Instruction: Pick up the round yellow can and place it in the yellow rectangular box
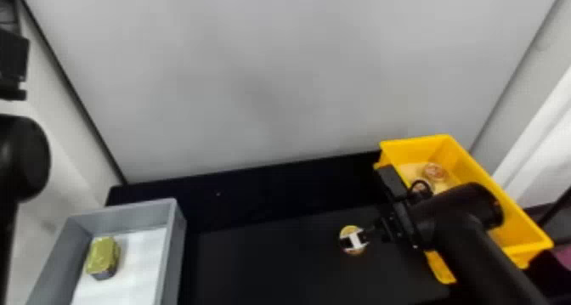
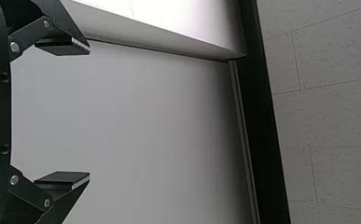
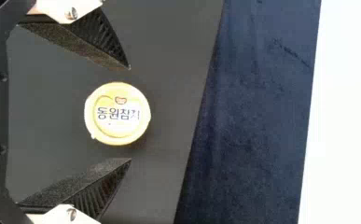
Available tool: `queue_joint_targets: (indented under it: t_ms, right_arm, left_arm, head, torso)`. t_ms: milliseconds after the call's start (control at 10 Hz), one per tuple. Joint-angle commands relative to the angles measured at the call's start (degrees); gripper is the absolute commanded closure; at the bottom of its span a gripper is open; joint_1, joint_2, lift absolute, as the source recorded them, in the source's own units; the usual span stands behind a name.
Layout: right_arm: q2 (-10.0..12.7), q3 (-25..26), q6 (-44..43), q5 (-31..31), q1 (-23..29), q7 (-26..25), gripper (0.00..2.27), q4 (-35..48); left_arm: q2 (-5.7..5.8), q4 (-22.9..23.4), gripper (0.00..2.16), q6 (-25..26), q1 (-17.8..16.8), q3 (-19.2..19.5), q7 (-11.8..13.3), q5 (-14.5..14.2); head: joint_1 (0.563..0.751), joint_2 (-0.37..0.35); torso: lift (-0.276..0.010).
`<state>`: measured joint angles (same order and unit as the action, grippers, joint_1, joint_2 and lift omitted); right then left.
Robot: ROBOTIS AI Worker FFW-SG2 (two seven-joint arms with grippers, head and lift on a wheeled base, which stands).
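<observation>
Black L gripper (image 2: 89, 113) is parked far L, fingers wide apart & empty. Grey bin (image 1: 173, 249) stands by the desk's (image 1: 263, 257) L edge. Round yellow can (image 3: 117, 113) lies flat nearer the R edge, w/ R gripper (image 3: 130, 114) spread well wider than it, no hold yet. Prob. fairly light, stiff, smooth-sided & a bit slippery; top may dent, so best squeeze evenly across max. diam., low on the sides. Yellow rectangular box (image 1: 408, 149) is at the R edge.
</observation>
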<state>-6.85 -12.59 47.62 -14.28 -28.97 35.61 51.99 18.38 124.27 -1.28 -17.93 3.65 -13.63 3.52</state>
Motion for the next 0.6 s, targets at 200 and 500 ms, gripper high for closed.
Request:
queue_joint_targets:
  t_ms: [200,500]
  right_arm:
    - [0.3,-0.2,-1.7,-0.1,0.1,-0.4,0.08,-1.4]
    - [0.5,0.2,-3.0,0.0,0.3,-1.6,0.1,-2.2]
  left_arm:
    - [0.0,0.0,0.3,-0.1,0.0,0.0,0.0,0.0]
    - [0.0,0.0,0.3,-0.2,0.0,-0.1,0.0,0.0]
  head:
    - [0.74,0.018]
    - [0.74,0.018]
  torso:
    - [0.0]
    - [0.0]
